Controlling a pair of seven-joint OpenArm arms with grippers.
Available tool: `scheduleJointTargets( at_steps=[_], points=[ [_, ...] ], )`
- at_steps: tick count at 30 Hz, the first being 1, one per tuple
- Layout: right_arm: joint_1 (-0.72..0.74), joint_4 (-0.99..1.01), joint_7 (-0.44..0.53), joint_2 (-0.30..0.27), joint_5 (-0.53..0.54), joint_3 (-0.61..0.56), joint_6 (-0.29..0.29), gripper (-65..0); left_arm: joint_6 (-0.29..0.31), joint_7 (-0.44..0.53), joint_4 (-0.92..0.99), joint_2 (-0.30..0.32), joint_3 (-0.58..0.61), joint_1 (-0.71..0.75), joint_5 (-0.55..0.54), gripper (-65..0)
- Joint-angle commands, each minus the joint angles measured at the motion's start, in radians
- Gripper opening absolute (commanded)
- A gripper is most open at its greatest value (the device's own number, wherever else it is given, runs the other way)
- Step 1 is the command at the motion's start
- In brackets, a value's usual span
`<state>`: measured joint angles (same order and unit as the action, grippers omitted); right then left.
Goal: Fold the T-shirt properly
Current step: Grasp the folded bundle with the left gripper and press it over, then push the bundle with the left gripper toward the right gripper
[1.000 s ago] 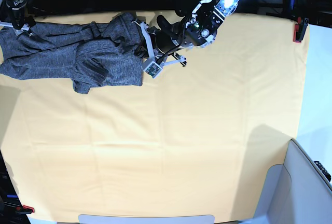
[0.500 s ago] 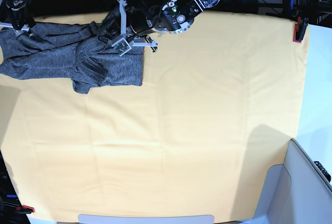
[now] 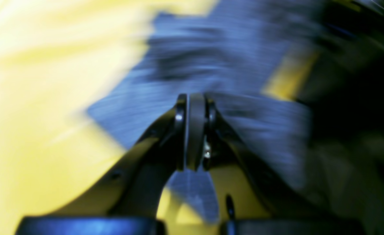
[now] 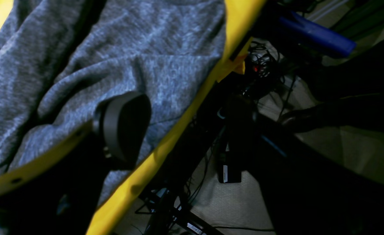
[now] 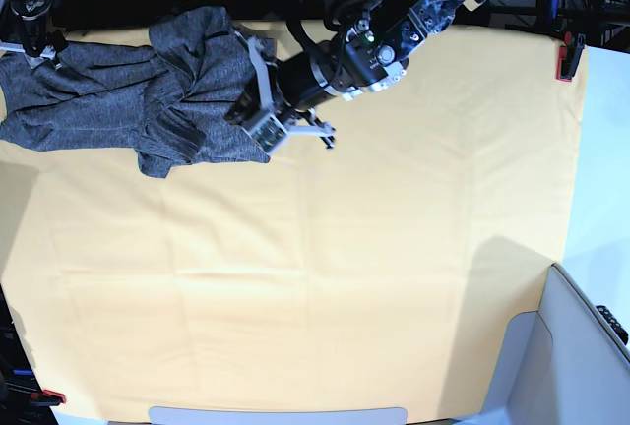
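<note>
The grey T-shirt (image 5: 108,100) lies crumpled at the table's far left, and its right part is heaped up toward the back edge. My left gripper (image 5: 260,102) reaches in from the upper right and sits at the shirt's right edge. In the blurred left wrist view its fingers (image 3: 180,130) are pressed together over the T-shirt (image 3: 231,58), and whether they pinch any fabric I cannot tell. My right gripper (image 5: 32,36) hovers over the shirt's far left end. One of its pads (image 4: 123,130) rests above the T-shirt (image 4: 120,49) by the table edge, with the jaws apart.
A yellow cloth (image 5: 345,268) covers the whole table. Red clamps (image 5: 568,59) hold it at the right back edge and the front left corner. A grey bin (image 5: 576,356) stands at the front right. Cables and floor lie beyond the back edge (image 4: 231,176).
My left arm swung up and left over the shirt, then came back down to its right edge. The shirt's right part now bulges higher toward the back. The right arm stayed put.
</note>
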<state>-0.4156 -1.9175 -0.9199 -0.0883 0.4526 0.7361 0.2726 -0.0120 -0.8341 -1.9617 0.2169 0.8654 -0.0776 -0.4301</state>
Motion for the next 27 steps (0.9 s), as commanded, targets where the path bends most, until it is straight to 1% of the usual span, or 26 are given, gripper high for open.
scheduleJointTargets(
  at_steps=[1, 4, 6, 8, 16, 19, 27],
  points=[
    [-0.001, -0.013, 0.020, -0.015, -0.002, 0.006, 0.000, -25.6, -0.019, 0.016, -0.003, 0.000, -0.015, 0.006, -0.008, -64.8],
    [0.001, -0.013, 0.020, -0.014, -0.002, 0.006, 0.000, -25.6, -0.072, 0.016, 0.023, 0.014, -0.024, 0.022, -0.008, -64.8],
    [0.002, -0.013, 0.020, -0.012, -0.002, 0.006, 0.000, -25.6, -0.085, 0.016, 0.045, 0.013, -0.024, 0.025, -0.008, -64.8],
    [0.010, -0.013, 0.020, -0.011, -0.002, 0.006, 0.000, -25.6, -0.087, 0.016, 0.066, 0.002, -0.022, 0.026, -0.008, -64.8],
    [0.013, -0.013, 0.018, -0.009, -0.002, 0.006, 0.000, -25.6, -0.078, 0.016, 0.086, -0.083, -0.022, 0.032, -0.008, -64.7],
    [0.011, -0.013, 0.018, -0.008, -0.002, 0.006, 0.000, -25.6, -0.078, 0.016, 0.152, -0.107, -0.019, -0.026, -0.009, -64.6],
    [0.010, -0.013, 0.018, -0.008, -0.002, 0.004, 0.000, -25.6, -0.078, 0.019, 0.387, -0.175, 0.084, -0.179, -0.016, -64.6]
  ],
)
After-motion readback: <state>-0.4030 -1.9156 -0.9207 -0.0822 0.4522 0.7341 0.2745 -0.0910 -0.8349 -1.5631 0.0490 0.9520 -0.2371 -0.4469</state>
